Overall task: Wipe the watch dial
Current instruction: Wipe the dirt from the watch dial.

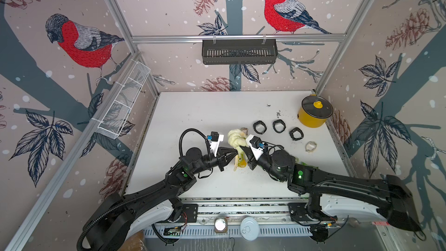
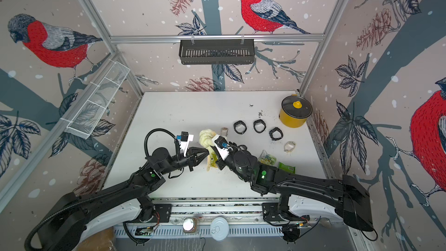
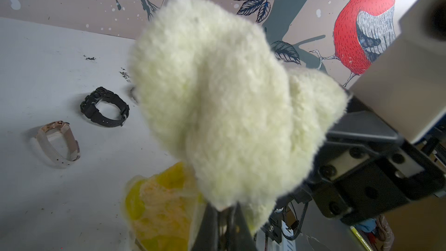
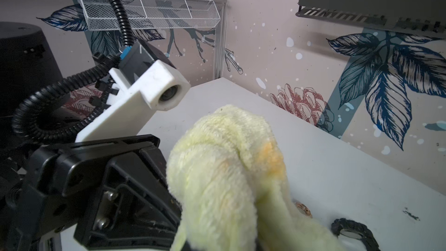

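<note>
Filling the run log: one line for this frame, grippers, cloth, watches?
left gripper: shut on pale-strapped watch | right gripper: shut on yellow cloth | black watches: three, apart, on table

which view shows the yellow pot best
The top views: in both, the yellow pot stands whole at the table's far right corner, lid on. Neither wrist view shows it; the cloth fills much of both.
</note>
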`<act>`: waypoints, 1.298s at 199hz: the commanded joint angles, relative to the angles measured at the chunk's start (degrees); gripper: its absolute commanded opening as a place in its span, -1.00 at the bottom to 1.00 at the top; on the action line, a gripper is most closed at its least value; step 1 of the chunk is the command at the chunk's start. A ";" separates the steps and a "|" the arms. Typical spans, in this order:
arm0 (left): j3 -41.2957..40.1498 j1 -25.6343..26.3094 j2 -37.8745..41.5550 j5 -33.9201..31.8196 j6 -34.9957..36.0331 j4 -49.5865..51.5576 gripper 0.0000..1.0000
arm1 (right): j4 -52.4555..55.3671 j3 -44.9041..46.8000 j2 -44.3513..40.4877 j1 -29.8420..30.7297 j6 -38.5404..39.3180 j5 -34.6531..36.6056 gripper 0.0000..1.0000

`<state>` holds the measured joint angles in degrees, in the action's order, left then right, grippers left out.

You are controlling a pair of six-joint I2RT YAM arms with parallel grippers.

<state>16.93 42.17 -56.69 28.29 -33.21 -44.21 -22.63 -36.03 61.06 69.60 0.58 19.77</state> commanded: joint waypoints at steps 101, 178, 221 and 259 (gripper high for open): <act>0.45 -0.01 5.71 -0.26 -0.69 -3.65 -1.00 | 4.42 2.59 5.08 0.88 1.84 2.83 -0.96; 0.06 0.01 7.96 -0.41 -1.20 -5.44 -1.00 | 6.53 4.16 6.69 0.67 0.74 8.58 -0.96; -0.22 0.02 10.14 -0.34 -0.02 -3.95 -1.00 | 7.52 6.12 2.64 -2.28 -1.04 9.12 -0.96; -0.76 0.01 10.14 -0.31 0.33 -3.59 -1.00 | 8.60 6.28 -6.12 -3.68 -2.87 7.78 -0.96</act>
<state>16.43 42.17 -46.63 26.96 -34.02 -44.05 -13.93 -29.54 59.37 66.26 -0.27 27.99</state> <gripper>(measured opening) 0.081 0.128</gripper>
